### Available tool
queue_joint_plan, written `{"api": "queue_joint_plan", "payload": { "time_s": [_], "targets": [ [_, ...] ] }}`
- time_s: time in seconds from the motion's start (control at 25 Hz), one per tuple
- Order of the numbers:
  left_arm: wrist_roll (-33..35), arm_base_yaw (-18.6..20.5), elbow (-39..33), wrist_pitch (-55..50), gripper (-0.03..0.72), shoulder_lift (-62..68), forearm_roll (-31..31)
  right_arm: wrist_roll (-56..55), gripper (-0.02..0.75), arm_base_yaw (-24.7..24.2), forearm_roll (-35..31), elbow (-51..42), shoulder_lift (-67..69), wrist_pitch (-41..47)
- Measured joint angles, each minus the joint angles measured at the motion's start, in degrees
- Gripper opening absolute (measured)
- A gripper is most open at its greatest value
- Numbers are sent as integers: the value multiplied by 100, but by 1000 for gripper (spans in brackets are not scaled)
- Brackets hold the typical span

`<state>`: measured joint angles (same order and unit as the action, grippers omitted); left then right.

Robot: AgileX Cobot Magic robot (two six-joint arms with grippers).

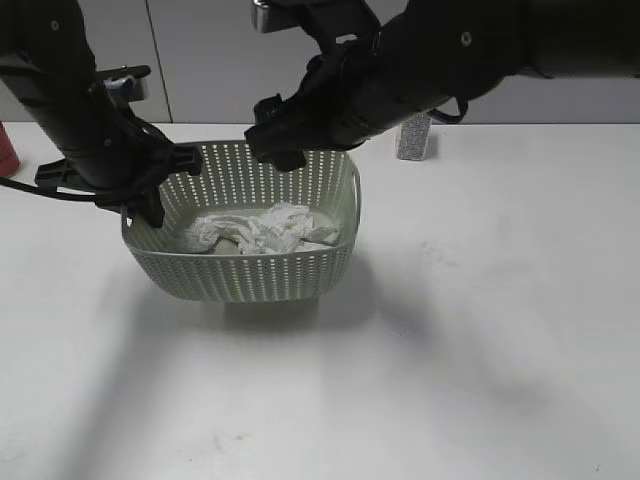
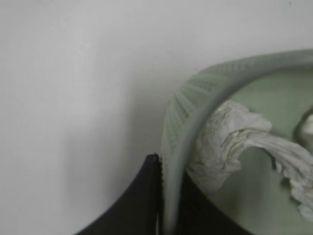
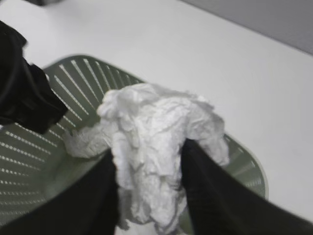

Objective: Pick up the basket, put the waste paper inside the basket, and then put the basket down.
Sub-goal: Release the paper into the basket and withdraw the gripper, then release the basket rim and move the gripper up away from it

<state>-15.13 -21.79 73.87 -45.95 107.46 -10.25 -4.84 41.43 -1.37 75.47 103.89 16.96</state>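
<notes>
The pale green basket (image 1: 250,275) is in the middle of the white table, with a shadow beneath it; it looks lifted slightly. My left gripper (image 1: 150,200) is shut on its left rim, one finger outside and one inside the wall (image 2: 168,169). Crumpled white waste paper (image 1: 265,230) lies inside the basket, also seen in the left wrist view (image 2: 230,142). My right gripper (image 1: 282,135) hangs over the basket's back rim. In the right wrist view it (image 3: 149,171) is letting go of a white paper wad (image 3: 156,132) above the basket (image 3: 73,83).
An upright white-grey carton (image 1: 413,135) stands at the back, behind my right arm. A red object (image 1: 5,150) sits at the far left edge. A grey wall panel runs along the back of the table.
</notes>
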Motion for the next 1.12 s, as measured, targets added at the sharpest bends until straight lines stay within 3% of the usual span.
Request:
{"api": "queue_joint_plan", "payload": {
  "time_s": [0.12, 0.36, 0.56, 0.76, 1.0, 1.12],
  "targets": [
    [0, 0, 0, 2, 2, 0, 0, 0, 613, -332, 0, 207, -41, 656],
    [298, 0, 119, -20, 2, 35, -23, 604, 610, -1608, -27, 315, -475, 2031],
    [387, 0, 819, -178, 2, 463, -63, 1288, 596, -3017, -670, 322, -1003, 3410],
    [394, 0, 1726, -384, 2, 1169, -200, 1558, 591, -4046, -744, -31, -1647, 3763],
    [396, 0, 1993, -538, 11, 1623, -299, 1627, 591, -4395, -750, -922, -2801, 3894],
    [406, 0, 1994, -591, 91, 1668, -334, 1644, 591, -4401, -762, -1603, -3496, 3911]
  ]
}}
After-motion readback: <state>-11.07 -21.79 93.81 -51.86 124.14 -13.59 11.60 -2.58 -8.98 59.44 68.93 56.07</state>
